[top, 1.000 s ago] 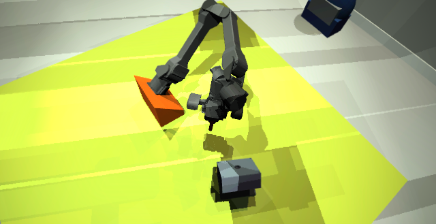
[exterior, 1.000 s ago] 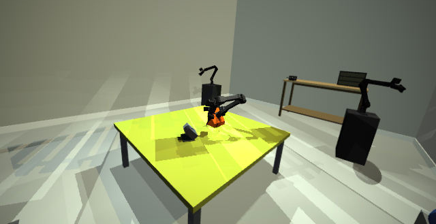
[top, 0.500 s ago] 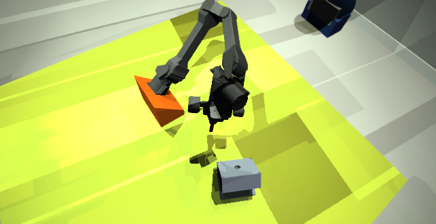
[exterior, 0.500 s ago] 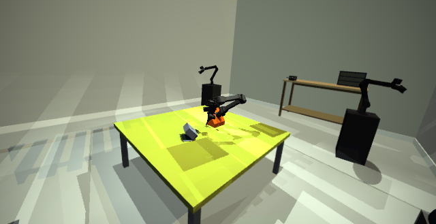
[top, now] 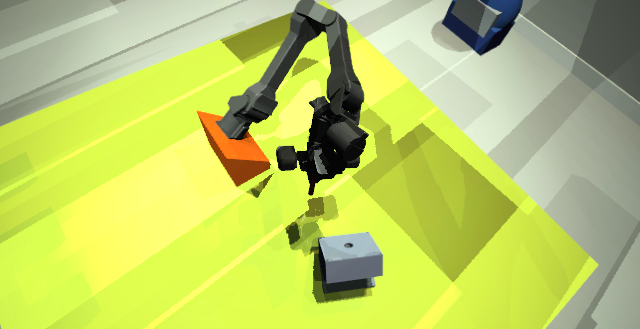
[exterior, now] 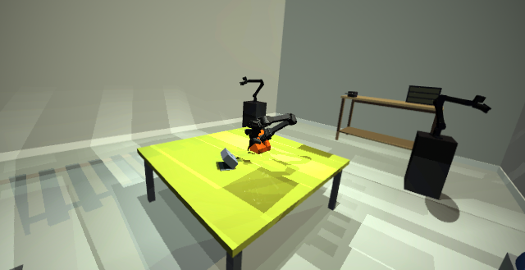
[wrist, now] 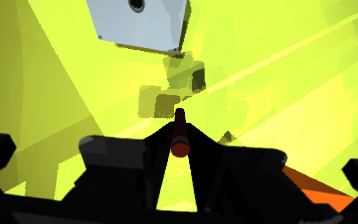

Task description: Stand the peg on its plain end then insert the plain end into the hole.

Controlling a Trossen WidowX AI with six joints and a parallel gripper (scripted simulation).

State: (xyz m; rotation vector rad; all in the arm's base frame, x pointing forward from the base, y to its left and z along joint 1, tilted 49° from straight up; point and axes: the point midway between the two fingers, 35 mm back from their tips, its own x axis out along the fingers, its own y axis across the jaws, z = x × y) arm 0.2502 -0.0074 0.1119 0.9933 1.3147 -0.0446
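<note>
So on the left of the top view there's an orange wedge-shaped base (top: pixel 250 152) (exterior: pixel 259 148) on the yellow-green table (top: pixel 150 219) (exterior: pixel 246 221) (wrist: pixel 300 85), with the arm (top: pixel 280 64) (exterior: pixel 280 123) coming up out of it. Just right of that is the gripper (top: pixel 311 181) (wrist: pixel 180 125), pinching the dark red peg (top: pixel 311 188) (wrist: pixel 180 146) between its fingers, up off the tabletop. Further right, toward the near side, sits the gray sloped panel (top: pixel 350 254) (exterior: pixel 229 158) (wrist: pixel 140 25). Its one round hole (top: pixel 348 245) (wrist: pixel 136 4) has no peg in it, since the peg's in the fingers, well apart from the panel.
</note>
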